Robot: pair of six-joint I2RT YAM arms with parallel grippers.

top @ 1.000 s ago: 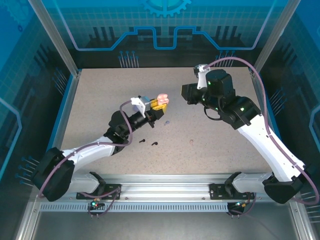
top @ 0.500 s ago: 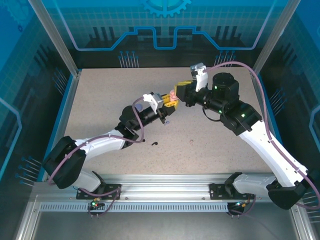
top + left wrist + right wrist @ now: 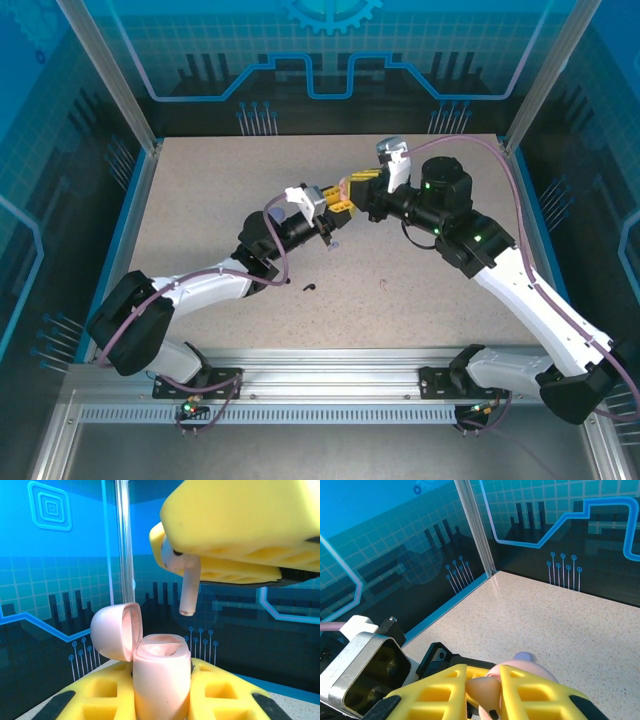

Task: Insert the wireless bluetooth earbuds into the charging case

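One pale pink earbud is pinched by its head in the right gripper, its stem hanging free just above the open pink case. That case stands clamped between the left gripper's fingers, with its lid tipped back to one side. Probably featherlight, hard and slick, the earbud could twist out. Gripping the head and leaving the stem bare for the socket looks right.
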